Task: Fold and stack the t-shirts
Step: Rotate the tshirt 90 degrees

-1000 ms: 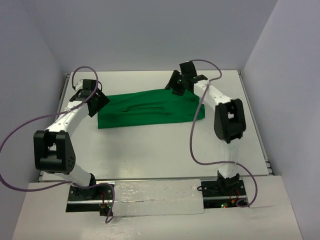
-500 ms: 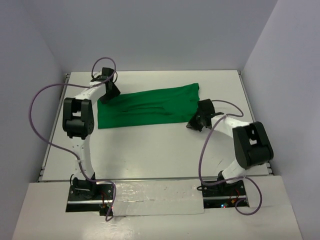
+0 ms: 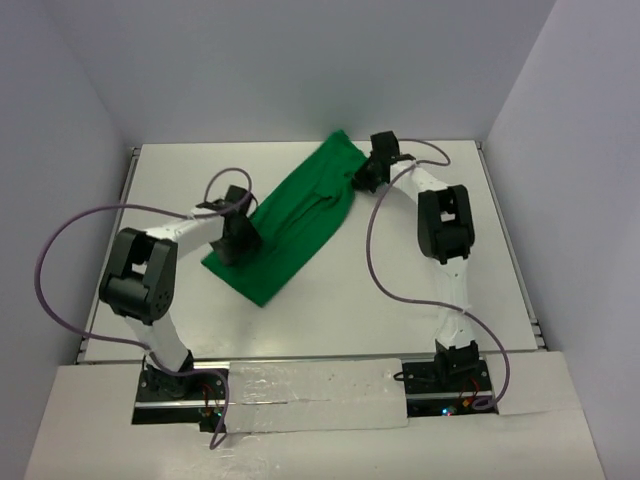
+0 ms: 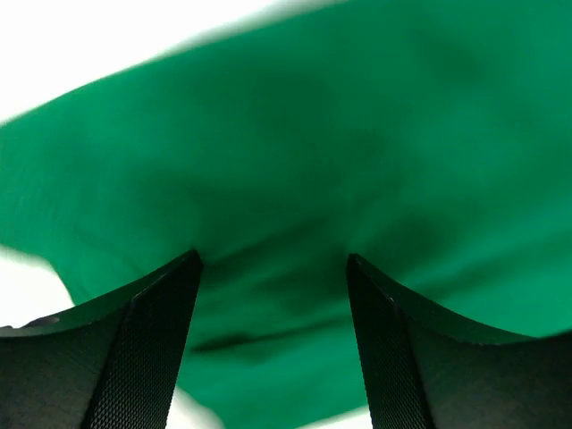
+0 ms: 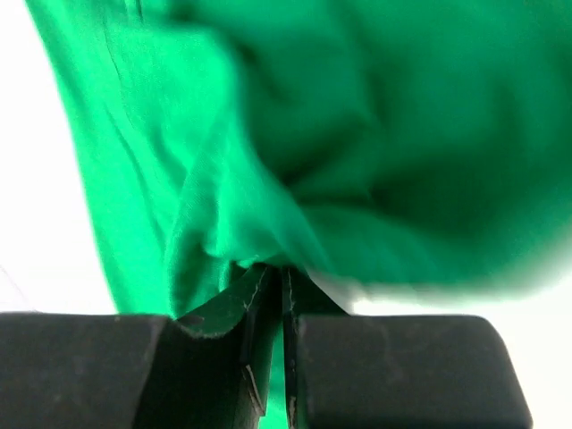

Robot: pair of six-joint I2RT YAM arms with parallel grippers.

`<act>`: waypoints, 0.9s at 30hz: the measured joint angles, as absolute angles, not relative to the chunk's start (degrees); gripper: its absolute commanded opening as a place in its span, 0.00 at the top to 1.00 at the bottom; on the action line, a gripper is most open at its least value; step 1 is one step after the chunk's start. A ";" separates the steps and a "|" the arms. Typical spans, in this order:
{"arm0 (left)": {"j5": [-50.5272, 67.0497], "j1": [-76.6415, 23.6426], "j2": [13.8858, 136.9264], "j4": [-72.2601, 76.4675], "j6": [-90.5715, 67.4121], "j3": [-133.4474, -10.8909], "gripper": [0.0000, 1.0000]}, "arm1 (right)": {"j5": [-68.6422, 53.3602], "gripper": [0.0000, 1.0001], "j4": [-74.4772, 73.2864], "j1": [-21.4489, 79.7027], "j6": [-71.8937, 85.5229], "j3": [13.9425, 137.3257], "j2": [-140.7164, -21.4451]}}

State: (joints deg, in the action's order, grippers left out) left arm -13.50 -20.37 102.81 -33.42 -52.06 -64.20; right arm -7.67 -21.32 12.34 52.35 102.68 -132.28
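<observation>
The bright green t-shirt [image 3: 297, 222] lies folded in a long strip, running diagonally from the far middle of the table to the near left. My left gripper [image 3: 237, 236] is at the strip's left edge, low over the cloth. In the left wrist view it [image 4: 273, 268] is open, with green cloth [image 4: 295, 161] spread under and between its fingers [image 4: 143, 349]. My right gripper [image 3: 364, 178] is at the strip's far right edge. In the right wrist view it [image 5: 281, 273] is shut on a bunched fold of the t-shirt [image 5: 223, 214].
The white table [image 3: 400, 290] has a raised rim at the left [image 3: 128, 190] and right [image 3: 505, 230]. Grey walls close in the back and sides. Purple cables [image 3: 60, 250] loop off both arms.
The t-shirt has swung from lying crosswise to lying diagonally. My left gripper came from the far left corner onto the shirt's left edge. My right gripper moved from the near right to the far end.
</observation>
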 measured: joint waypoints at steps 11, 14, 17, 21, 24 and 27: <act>-7.85 -32.25 91.54 -44.20 -63.52 -71.07 0.23 | -8.93 0.29 -29.15 11.17 47.11 106.11 -131.18; -12.34 -30.32 90.25 -44.86 -61.55 -77.02 0.24 | -9.53 0.29 -25.98 10.20 46.29 91.18 -119.78; -15.59 -27.63 89.27 -44.48 -58.36 -78.98 0.25 | -10.12 0.29 -19.22 10.63 46.06 75.82 -107.46; -16.74 -20.57 89.01 -43.08 -54.20 -75.99 0.25 | -10.29 0.29 -12.52 19.23 47.68 58.25 -93.50; -16.81 -16.08 88.99 -42.87 -52.07 -72.39 0.25 | -11.70 0.32 -7.34 28.10 50.42 49.84 -91.68; -16.70 -15.21 88.56 -42.88 -50.69 -70.12 0.25 | -14.97 0.37 -2.31 32.69 54.46 45.17 -94.86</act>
